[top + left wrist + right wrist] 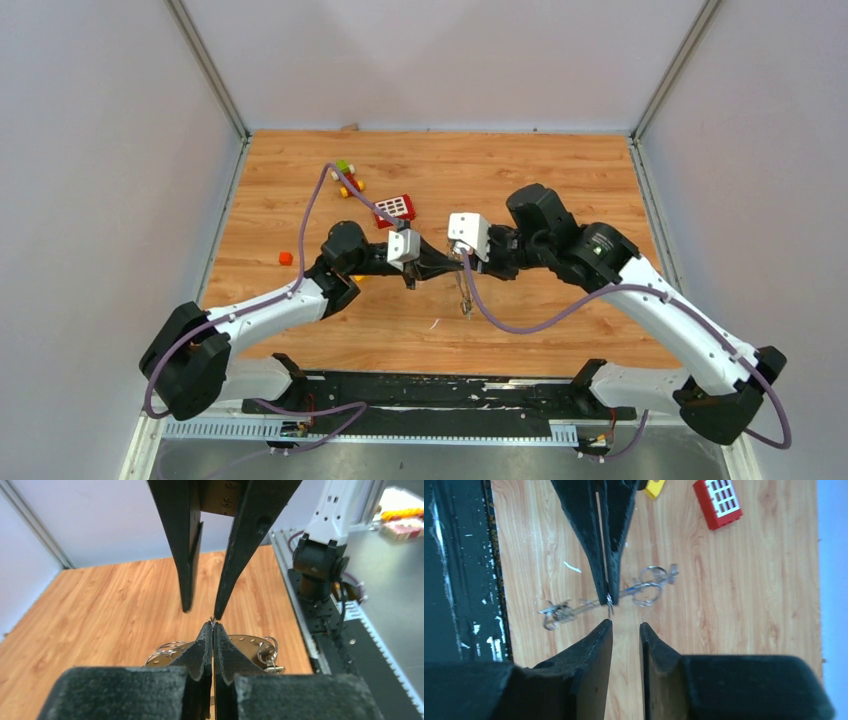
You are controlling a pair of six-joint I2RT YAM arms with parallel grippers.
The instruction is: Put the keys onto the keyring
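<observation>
Your left fingers (584,525) are pressed shut, pinching a keyring (644,586) of thin silver wire loops over the wooden worktop (749,605). The loops trail toward 2 o'clock and the keyring's blurred other end (556,615) toward 8 o'clock. Your right fingers (591,655), narrowly apart and empty, sit just beside the pinch at 6 o'clock.

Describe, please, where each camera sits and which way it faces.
Top external: above and behind the bases, looking down on the table; left arm and right arm show whole.
Left wrist: on the left arm, looking sideways past the shut left hand, gripping the keyring, toward the right arm's base.
Right wrist: on the right arm, looking down past the open right hand at the table.
Shared: both wrist views show the opposite hand and the keyring; top and right wrist, the red brick.
</observation>
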